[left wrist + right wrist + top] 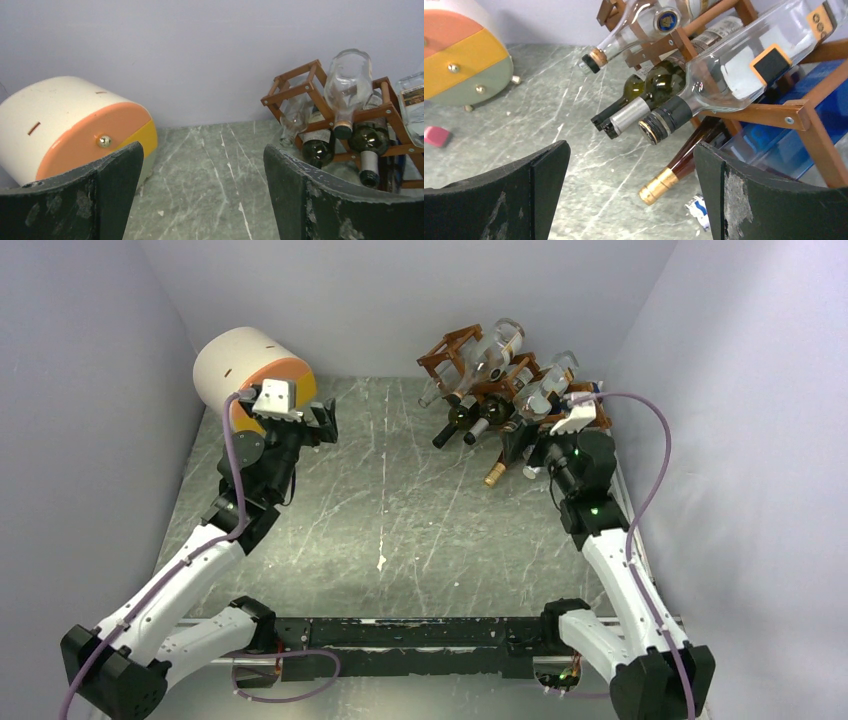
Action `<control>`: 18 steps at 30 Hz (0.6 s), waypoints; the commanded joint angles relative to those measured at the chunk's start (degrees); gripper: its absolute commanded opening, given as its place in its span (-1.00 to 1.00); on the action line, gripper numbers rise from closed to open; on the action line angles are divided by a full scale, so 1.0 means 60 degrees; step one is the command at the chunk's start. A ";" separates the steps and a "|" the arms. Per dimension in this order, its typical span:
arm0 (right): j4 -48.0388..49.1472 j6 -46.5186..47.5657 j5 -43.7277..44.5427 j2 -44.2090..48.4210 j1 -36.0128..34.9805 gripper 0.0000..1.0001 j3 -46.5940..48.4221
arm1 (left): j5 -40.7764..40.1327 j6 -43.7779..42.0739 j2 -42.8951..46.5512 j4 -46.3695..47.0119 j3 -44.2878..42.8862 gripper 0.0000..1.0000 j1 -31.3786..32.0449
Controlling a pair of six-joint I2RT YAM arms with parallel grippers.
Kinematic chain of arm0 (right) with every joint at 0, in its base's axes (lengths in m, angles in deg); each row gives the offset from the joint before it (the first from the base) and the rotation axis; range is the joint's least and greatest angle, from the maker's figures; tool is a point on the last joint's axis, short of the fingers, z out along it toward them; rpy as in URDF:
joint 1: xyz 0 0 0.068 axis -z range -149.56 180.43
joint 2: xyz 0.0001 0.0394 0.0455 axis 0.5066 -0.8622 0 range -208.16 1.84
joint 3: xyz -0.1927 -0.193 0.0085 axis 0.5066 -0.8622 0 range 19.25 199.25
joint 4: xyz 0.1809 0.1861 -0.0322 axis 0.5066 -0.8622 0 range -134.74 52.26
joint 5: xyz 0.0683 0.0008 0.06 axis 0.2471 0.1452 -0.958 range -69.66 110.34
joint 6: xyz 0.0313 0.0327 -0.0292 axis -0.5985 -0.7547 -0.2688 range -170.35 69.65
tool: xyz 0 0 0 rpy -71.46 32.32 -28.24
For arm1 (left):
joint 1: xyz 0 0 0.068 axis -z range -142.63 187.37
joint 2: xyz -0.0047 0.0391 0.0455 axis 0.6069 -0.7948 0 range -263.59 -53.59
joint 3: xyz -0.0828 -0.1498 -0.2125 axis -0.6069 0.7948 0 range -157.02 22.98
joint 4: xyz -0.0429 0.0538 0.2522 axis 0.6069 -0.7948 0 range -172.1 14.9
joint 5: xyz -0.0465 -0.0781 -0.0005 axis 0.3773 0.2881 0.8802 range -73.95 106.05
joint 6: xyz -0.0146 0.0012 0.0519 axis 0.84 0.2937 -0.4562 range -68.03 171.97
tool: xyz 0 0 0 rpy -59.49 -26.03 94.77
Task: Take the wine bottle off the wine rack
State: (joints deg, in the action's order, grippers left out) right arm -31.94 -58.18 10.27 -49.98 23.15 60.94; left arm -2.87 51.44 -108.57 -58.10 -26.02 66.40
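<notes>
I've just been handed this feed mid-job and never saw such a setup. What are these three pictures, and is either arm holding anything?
These are two white robot arms bolted at the near edge of a grey marbled table. The wide picture looks down from above and behind them. The other two come from cameras on the wrists; the dark shapes at the bottom are each claw's own fingers. The left claw is open and empty, beside a white-and-orange cylinder. The right claw is open and empty too, close to the wooden wine rack, which holds several bottles, necks toward the arms. The gold-capped bottle lies lowest.
</notes>
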 commanded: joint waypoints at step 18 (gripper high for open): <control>-0.3426 -0.3536 0.1445 -0.3010 -0.0422 1.00 0.3834 | 0.1250 0.0628 -0.0246 -0.1741 -0.0797 0.86 0.0181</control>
State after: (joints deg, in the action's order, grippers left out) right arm -50.04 -71.91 15.23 -63.18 21.27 78.19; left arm 1.52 55.64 -108.96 -67.11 -28.31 67.13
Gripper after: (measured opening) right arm 0.997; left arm 0.933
